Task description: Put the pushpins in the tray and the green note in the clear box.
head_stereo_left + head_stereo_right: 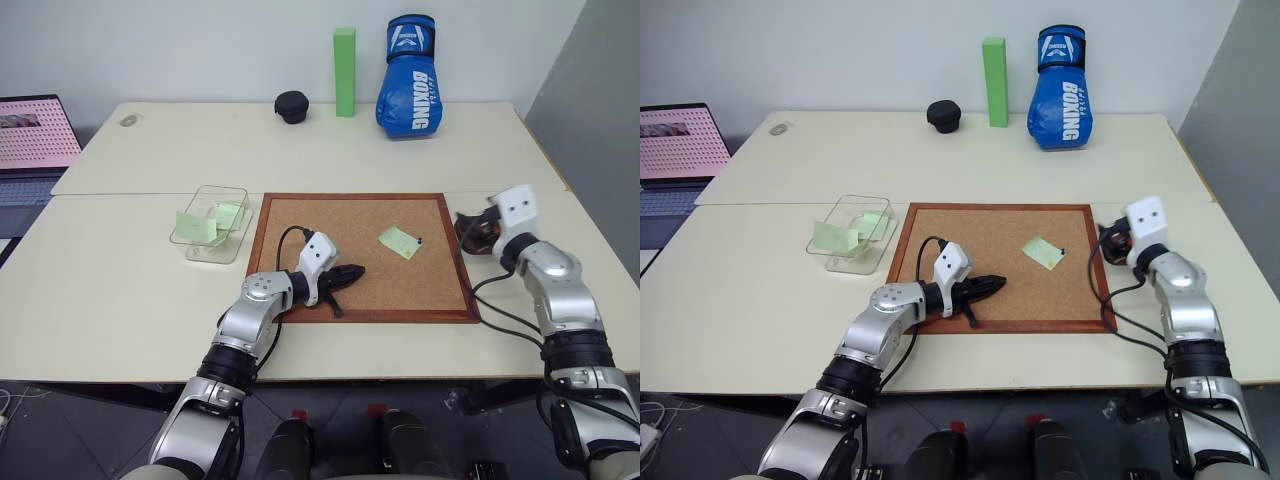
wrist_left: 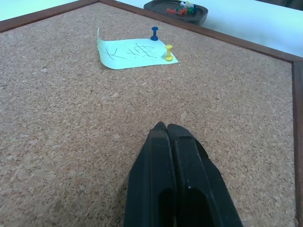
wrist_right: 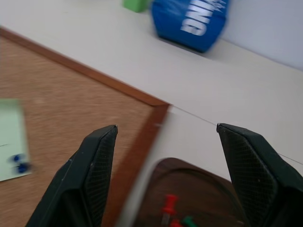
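A pale green note point(image 2: 135, 53) lies on the corkboard point(image 1: 300, 225), held down by a blue pushpin point(image 2: 155, 33) and a yellow pushpin point(image 2: 169, 52). My left gripper point(image 1: 352, 272) rests shut and empty on the cork, pointing toward the note from a short way off. The dark reddish-brown tray point(image 3: 208, 189) sits just off the board's right edge with a red pushpin point(image 3: 168, 205) and a green one inside. My right gripper point(image 3: 165, 127) hovers open over the tray with nothing between its fingers. The clear box point(image 1: 210, 223) stands left of the board with two pale green notes in it.
At the table's far edge stand a tall bright green block point(image 1: 345, 72), a blue boxing glove point(image 1: 410, 78) and a small black round object point(image 1: 292, 106). A laptop point(image 1: 35, 135) sits beyond the left end. Black cables hang along the right arm.
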